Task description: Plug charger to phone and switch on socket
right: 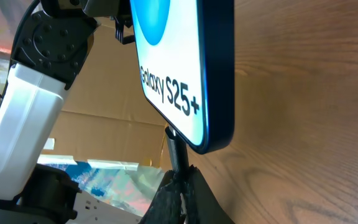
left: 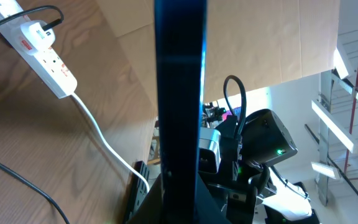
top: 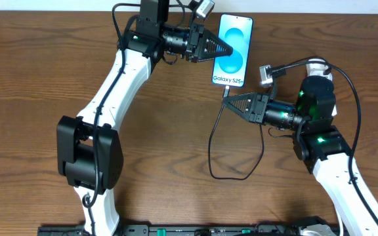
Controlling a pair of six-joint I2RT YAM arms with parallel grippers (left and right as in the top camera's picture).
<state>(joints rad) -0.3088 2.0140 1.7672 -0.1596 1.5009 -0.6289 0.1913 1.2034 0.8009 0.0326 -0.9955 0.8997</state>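
**Plug tip at the phone's port, socket switch yet to come**

Nearest the right wrist camera, the right hand [right: 178,186] was pressed together on the charger [right: 175,148], pinching it just behind its small black tip. That tip pointed straight at the short end of the phone [right: 188,74], the end carrying the "Galaxy S25+" lettering, and met the edge there. Whether it was fully seated could not be told.

From above, the phone's long axis ran away from the right hand, nearly in line with the plug, so the coming push would probably go along that axis, toward the far edge of the counter [top: 44,65]. The slack cable [top: 210,147] looped back toward the robot over the wood, loose enough not to drag.

Beyond the plug, the left hand [top: 228,50] reached in from the side and was closed on one long edge of the phone, about midway along it, bracing it. Its own camera saw the phone edge-on as a dark upright bar. The phone was held well clear of the counter.

Farthest off, the socket [left: 45,50] lay on the counter well apart from the left hand, with its white cord [left: 107,140] trailing back. The overhead view did not show it clearly. Its switch looked untouched, so that step seemed to remain.
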